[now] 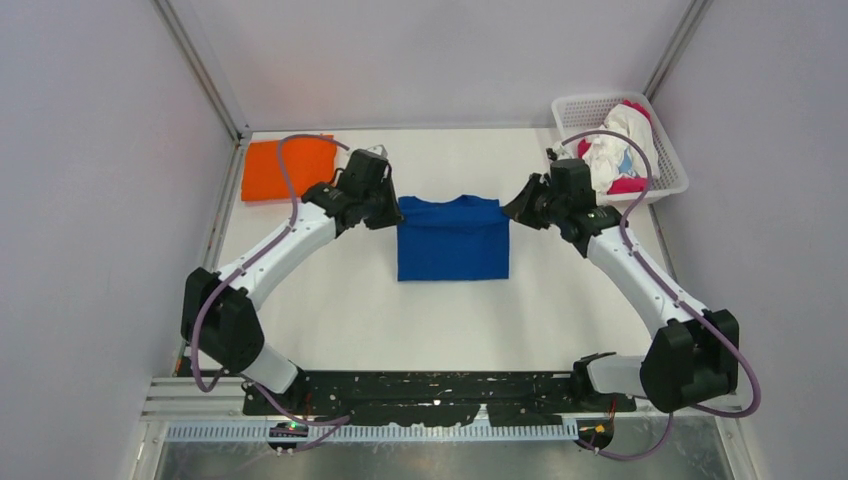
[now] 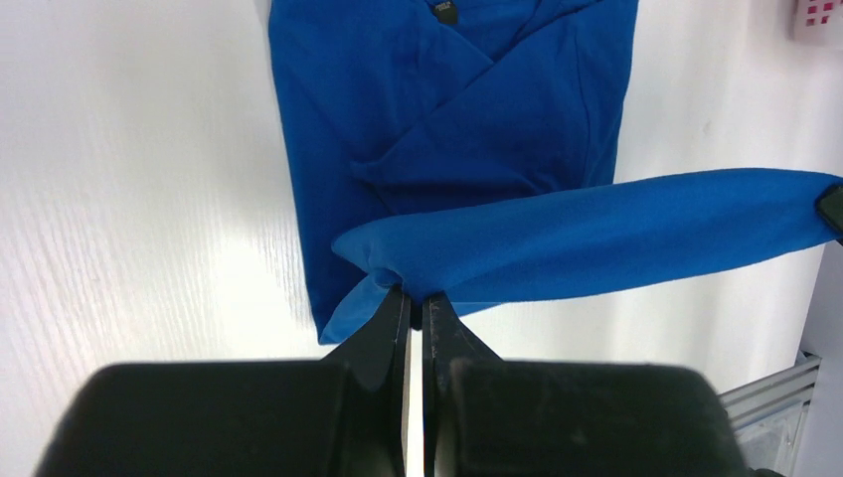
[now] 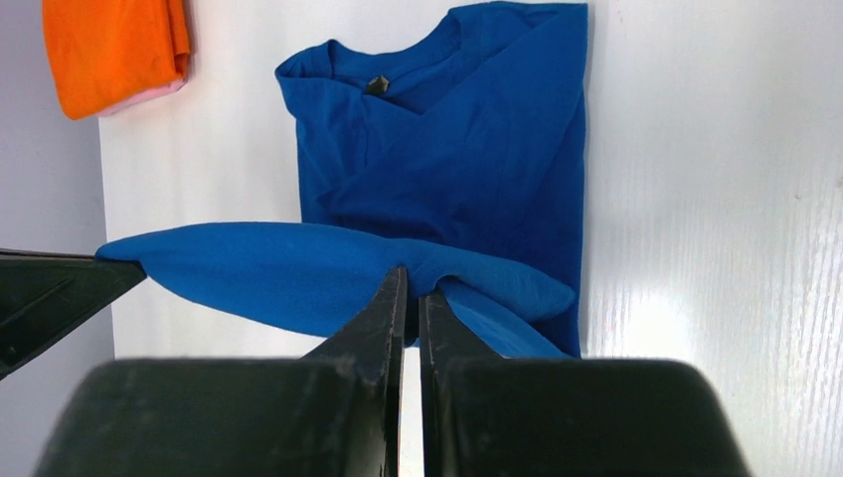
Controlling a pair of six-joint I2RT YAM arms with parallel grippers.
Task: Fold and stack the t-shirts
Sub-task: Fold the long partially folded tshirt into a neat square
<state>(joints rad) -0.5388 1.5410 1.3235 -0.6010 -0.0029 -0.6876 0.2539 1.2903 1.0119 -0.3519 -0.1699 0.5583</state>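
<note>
Blue cotton is clamped in both my left fingers (image 2: 383, 336) and right fingers (image 3: 380, 328), with one edge of the blue shirt (image 1: 452, 245) lifted taut between them so it can fold over without sagging. Its body lies in the middle of the bench (image 1: 400, 320). I judge the pink shirt under the folded orange one at the far left to be the stack's base.

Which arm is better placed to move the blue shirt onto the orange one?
Left, probably: the orange shirt lies just beside the left gripper, which pinches the blue shirt; the right gripper is across it.
</note>
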